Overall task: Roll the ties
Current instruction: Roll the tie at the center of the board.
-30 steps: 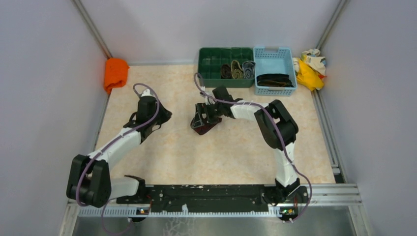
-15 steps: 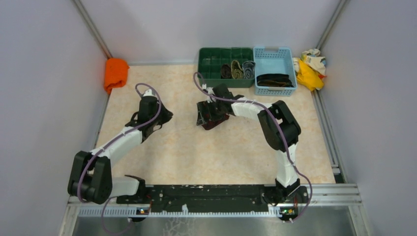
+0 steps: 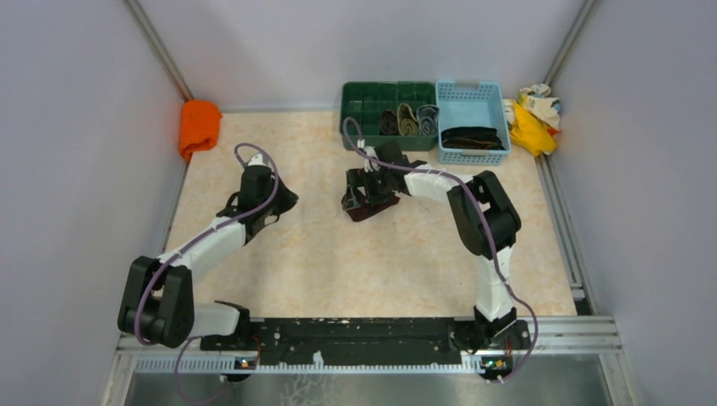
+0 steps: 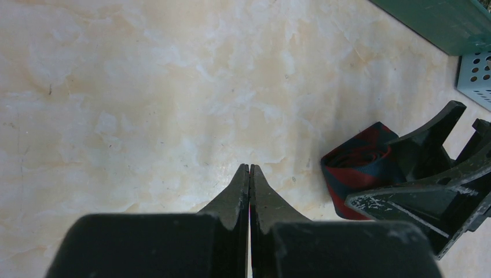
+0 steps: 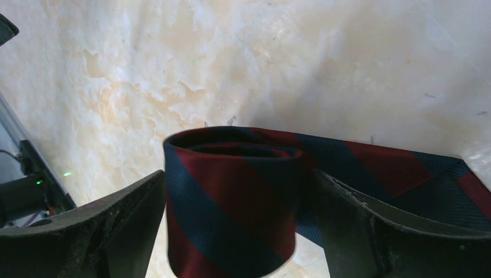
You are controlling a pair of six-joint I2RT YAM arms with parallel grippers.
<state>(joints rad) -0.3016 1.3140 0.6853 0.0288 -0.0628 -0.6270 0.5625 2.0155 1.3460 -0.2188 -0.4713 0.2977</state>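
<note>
Still rolling the dark red and navy tie [image 5: 231, 202], with the right gripper [image 3: 365, 196] spread wide and open around the roll, a finger on each side. Moved over the last second from further out on the tabletop [image 3: 338, 271] to a spot closer to the tray's near-left corner, roll travelling along and keeping its shape. Loose flat tail showing behind the roll in the right wrist view, so probably not wound to the very end. Hard to tell whether lifted clear or skimming the tabletop. Left gripper [image 4: 249, 169] pressed together on nothing, hanging well to the left of the tray and unchanged over that second. Already standing in the tray's right-hand compartments: three rolled ties [image 3: 407, 120]. Likely meaning for the task: rolling of this one still under way, delivery to the tray not begun, with a bare compartment left of the others as the probable target. Main risk: roll springing open.
</note>
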